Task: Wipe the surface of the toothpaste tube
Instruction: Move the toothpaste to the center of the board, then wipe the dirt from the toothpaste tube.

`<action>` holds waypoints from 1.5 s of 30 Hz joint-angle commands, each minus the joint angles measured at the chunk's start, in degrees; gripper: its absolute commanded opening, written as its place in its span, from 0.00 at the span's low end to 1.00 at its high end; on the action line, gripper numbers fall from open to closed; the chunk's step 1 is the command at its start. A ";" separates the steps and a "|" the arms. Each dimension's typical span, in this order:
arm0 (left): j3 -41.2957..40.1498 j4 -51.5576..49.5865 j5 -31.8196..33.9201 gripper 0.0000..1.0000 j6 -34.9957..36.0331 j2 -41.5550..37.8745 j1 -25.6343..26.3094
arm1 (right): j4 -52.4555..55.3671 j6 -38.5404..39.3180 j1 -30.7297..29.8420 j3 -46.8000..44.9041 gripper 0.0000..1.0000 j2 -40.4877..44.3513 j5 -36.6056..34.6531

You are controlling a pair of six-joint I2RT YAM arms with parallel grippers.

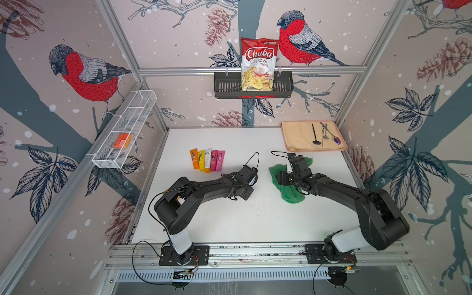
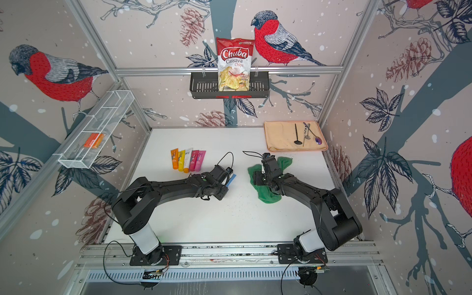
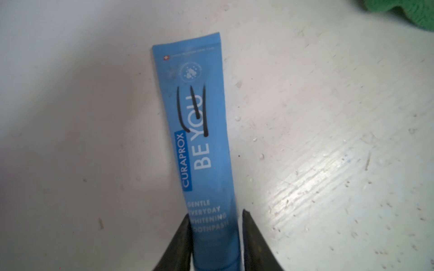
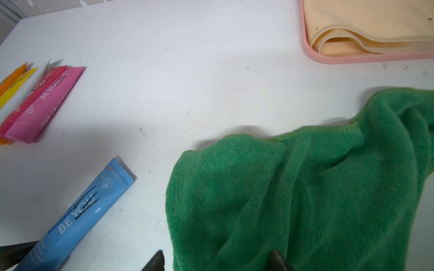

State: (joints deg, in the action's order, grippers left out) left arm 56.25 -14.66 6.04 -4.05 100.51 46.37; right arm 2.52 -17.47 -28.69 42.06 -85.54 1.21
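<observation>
The left tool (image 3: 216,215), slightly spread, straddles the ink-marked blue toothpaste tube (image 3: 199,140); the right tool (image 4: 218,255), spread wide, should pinch the green cloth (image 4: 305,187) deeply.

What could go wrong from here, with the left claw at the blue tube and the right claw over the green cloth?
1. The left claw flanks the blue toothpaste tube far from its crimped end, with a sliver of gap at one side. A firm wipe could well shove the tube out sideways.
2. The right claw is open above the bunched green cloth. It may pinch only one fold, leaving too little cloth to cover the black marker strokes.
</observation>
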 commanded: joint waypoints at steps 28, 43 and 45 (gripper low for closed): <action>-13.53 10.02 6.76 0.71 -9.14 -9.74 1.61 | -5.49 -3.61 2.87 -3.78 0.00 17.92 3.57; -16.25 21.56 4.25 0.57 -3.71 -12.05 0.39 | -10.52 -3.92 1.14 4.32 0.00 7.21 19.07; -15.57 22.84 1.06 0.60 -2.41 -12.15 0.39 | -10.78 -3.73 1.07 5.29 0.00 4.23 20.10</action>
State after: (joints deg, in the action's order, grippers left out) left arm 40.45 1.19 13.34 -10.00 88.88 46.85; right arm -5.56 -21.15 -27.44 46.11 -78.76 18.44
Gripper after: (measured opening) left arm 0.596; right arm 0.083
